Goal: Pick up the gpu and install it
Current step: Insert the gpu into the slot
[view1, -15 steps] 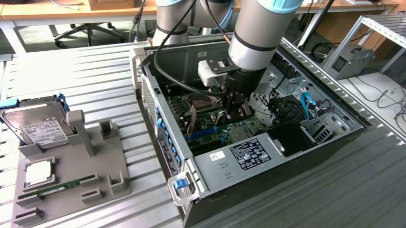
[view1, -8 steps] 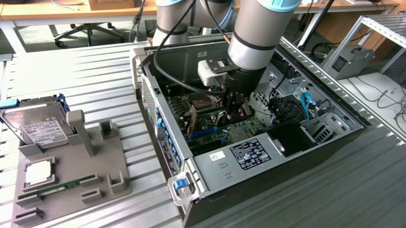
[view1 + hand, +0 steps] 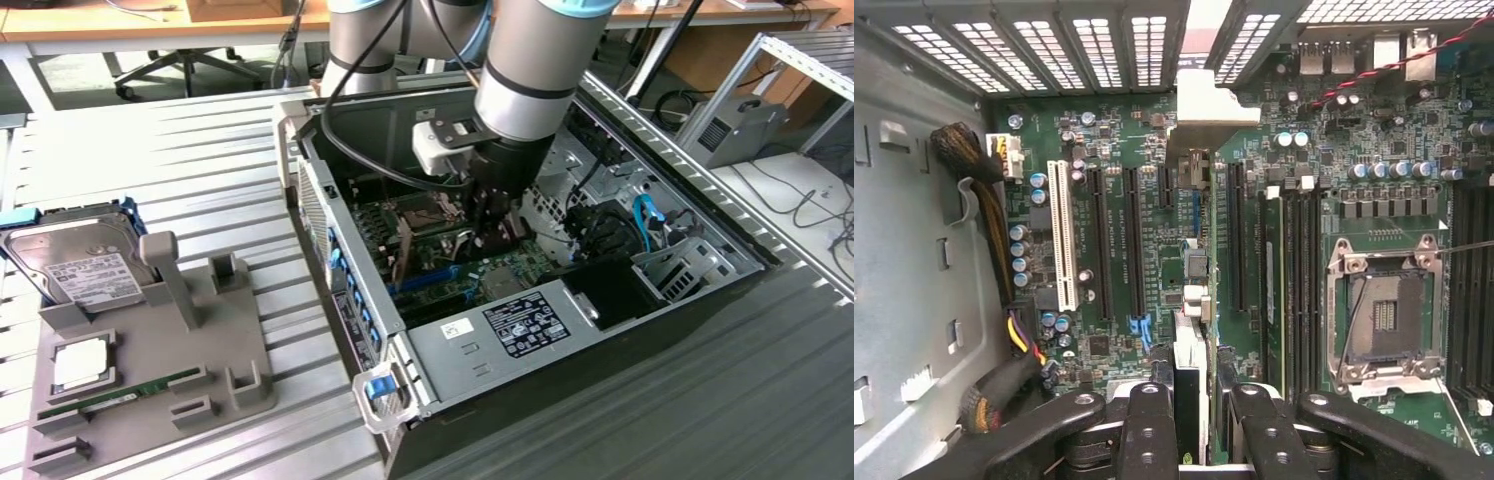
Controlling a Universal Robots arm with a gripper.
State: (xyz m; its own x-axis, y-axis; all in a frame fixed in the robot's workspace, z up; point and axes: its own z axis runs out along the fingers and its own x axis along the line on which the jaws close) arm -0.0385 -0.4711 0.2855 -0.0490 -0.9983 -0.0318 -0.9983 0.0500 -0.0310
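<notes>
My own gripper (image 3: 491, 235) hides most of the gpu (image 3: 1192, 330) from outside, and my fingertips (image 3: 1151, 420) run off the wrist view's edge.

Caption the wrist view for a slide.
Gripper holding the gpu edge-on above the motherboard expansion slots inside the open PC case.

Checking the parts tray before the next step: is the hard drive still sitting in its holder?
Yes, the hard drive stands in the grey parts tray at the exterior view's left, outside the computer case.
</notes>
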